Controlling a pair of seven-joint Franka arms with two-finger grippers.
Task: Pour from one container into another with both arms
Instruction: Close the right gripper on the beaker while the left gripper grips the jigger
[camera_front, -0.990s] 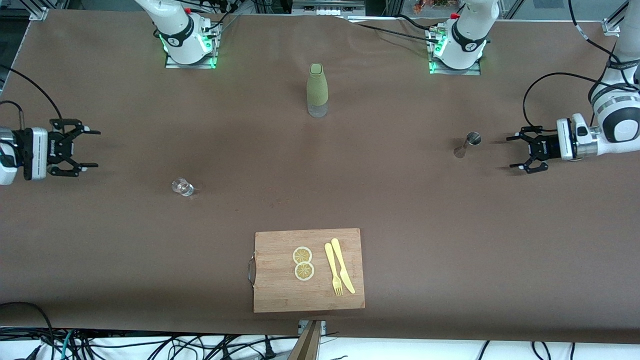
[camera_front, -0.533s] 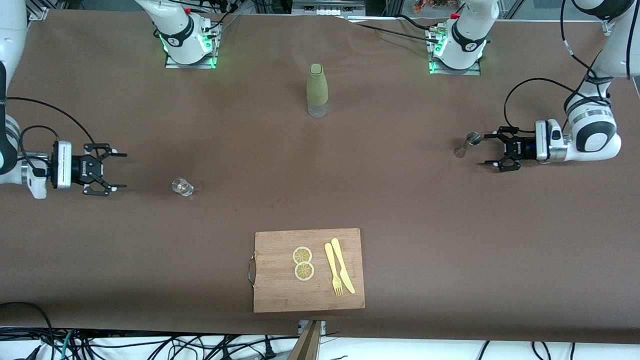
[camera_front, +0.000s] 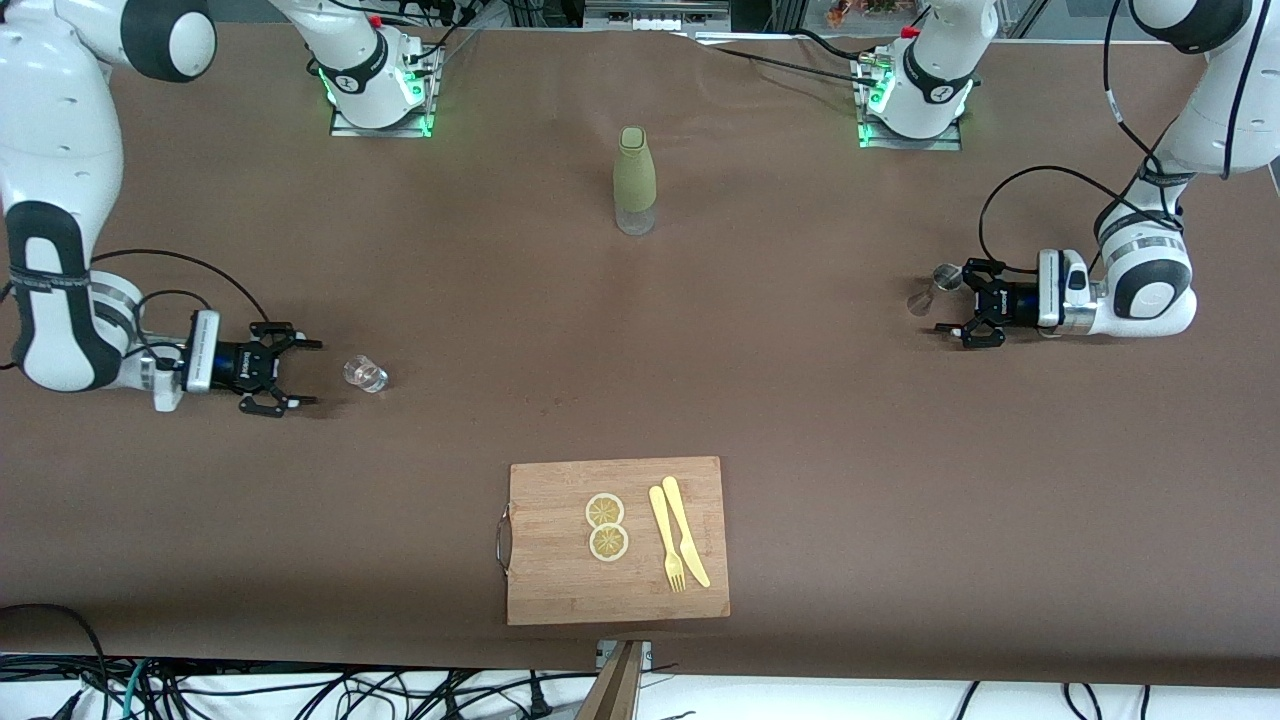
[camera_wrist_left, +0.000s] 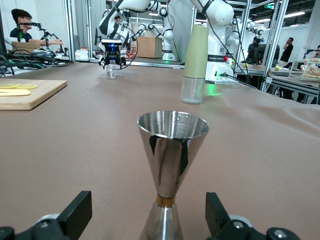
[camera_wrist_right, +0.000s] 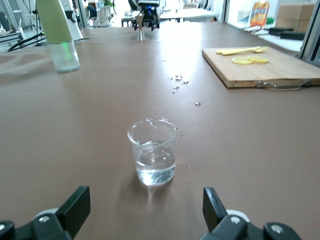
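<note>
A steel jigger (camera_front: 935, 288) stands upright toward the left arm's end of the table. My left gripper (camera_front: 952, 298) is low at its side and open. In the left wrist view the jigger (camera_wrist_left: 172, 155) rises between the two black fingertips (camera_wrist_left: 75, 212), touching neither. A small clear glass (camera_front: 365, 374) holding a little clear liquid stands toward the right arm's end. My right gripper (camera_front: 312, 373) is open, low over the table, a short gap from it. The glass (camera_wrist_right: 152, 152) sits ahead of the right gripper (camera_wrist_right: 144, 200), centred on the gap.
A tall bottle (camera_front: 635, 180) with a green sleeve stands mid-table, nearer the bases. A wooden cutting board (camera_front: 560, 580) lies near the front edge, carrying two lemon slices (camera_front: 606, 526) and a yellow fork and knife (camera_front: 677, 535). Crumbs (camera_wrist_right: 177, 80) dot the brown table cover.
Both arms have swung inward and down. The right gripper has closed in on the glass and the left gripper has reached the jigger. Both stayed open.
</note>
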